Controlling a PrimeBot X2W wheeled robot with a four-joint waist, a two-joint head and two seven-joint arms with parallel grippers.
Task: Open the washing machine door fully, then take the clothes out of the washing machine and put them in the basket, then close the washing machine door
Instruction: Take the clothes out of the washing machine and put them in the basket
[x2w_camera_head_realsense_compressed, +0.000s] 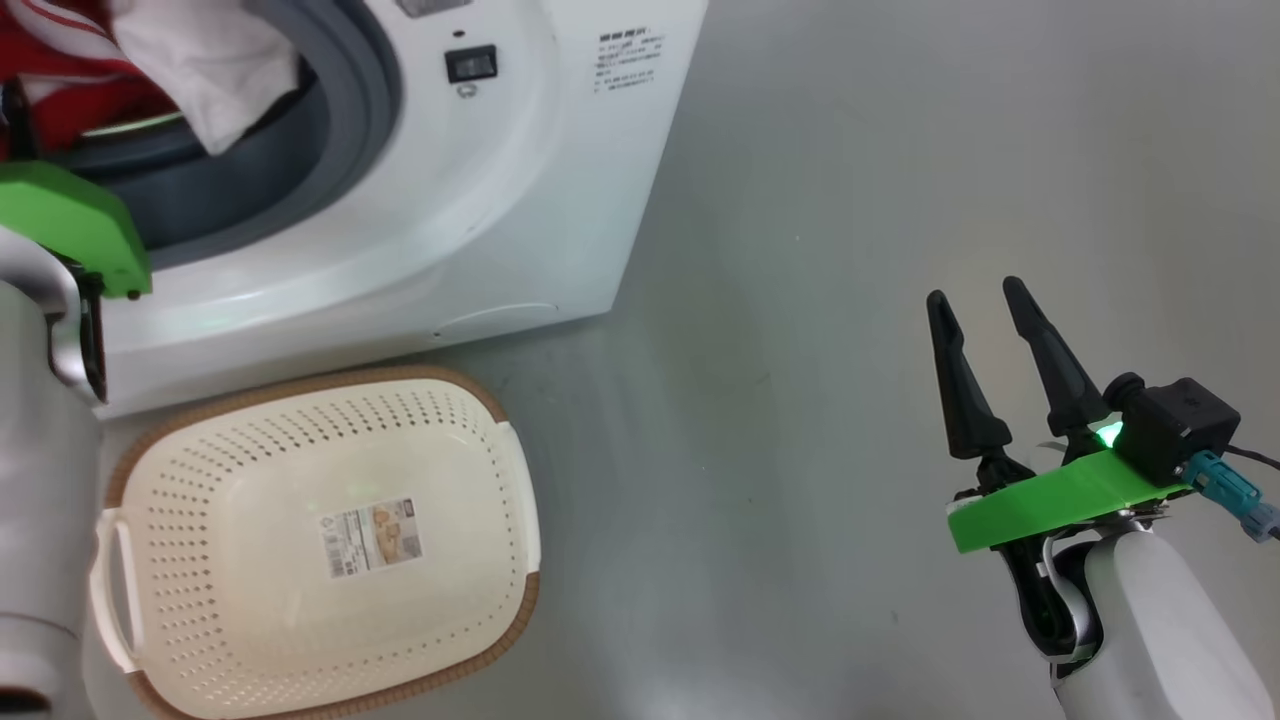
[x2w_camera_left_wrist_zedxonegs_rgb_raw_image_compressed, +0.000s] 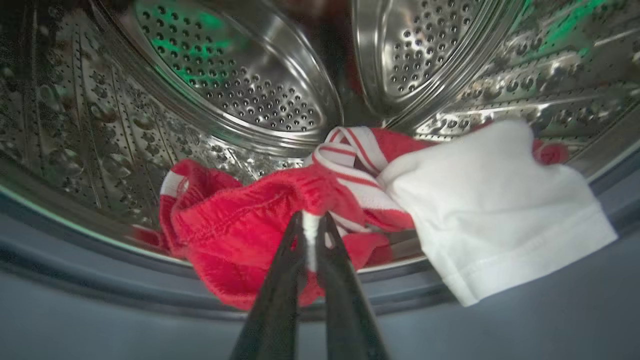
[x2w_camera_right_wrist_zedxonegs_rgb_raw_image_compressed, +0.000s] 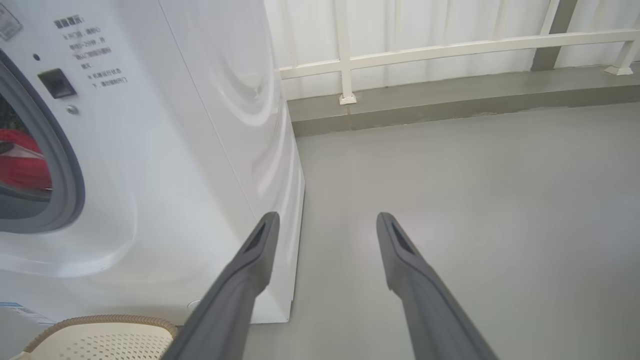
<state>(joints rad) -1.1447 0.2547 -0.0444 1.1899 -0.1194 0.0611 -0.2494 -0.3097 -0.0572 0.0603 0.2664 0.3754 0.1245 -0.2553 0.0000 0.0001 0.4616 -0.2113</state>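
The white washing machine (x2w_camera_head_realsense_compressed: 500, 200) stands with its mouth uncovered; its door is out of view. The clothes (x2w_camera_left_wrist_zedxonegs_rgb_raw_image_compressed: 250, 230), red garments with white stripes and a white cloth (x2w_camera_left_wrist_zedxonegs_rgb_raw_image_compressed: 500, 220), lie at the drum's front lip. My left gripper (x2w_camera_left_wrist_zedxonegs_rgb_raw_image_compressed: 311, 220) is shut on a white-trimmed fold of the red garment. In the head view the clothes (x2w_camera_head_realsense_compressed: 150, 60) show at the machine's mouth above my left wrist. The cream basket (x2w_camera_head_realsense_compressed: 500, 440) sits empty on the floor before the machine. My right gripper (x2w_camera_head_realsense_compressed: 980, 300) hangs open over bare floor, far right of the basket.
The grey rubber gasket (x2w_camera_head_realsense_compressed: 360, 90) rings the opening. Grey floor (x2w_camera_head_realsense_compressed: 800, 300) stretches to the right of the machine. A white railing (x2w_camera_right_wrist_zedxonegs_rgb_raw_image_compressed: 450, 47) on a low kerb runs along the back. My left forearm (x2w_camera_head_realsense_compressed: 40, 500) stands beside the basket's left side.
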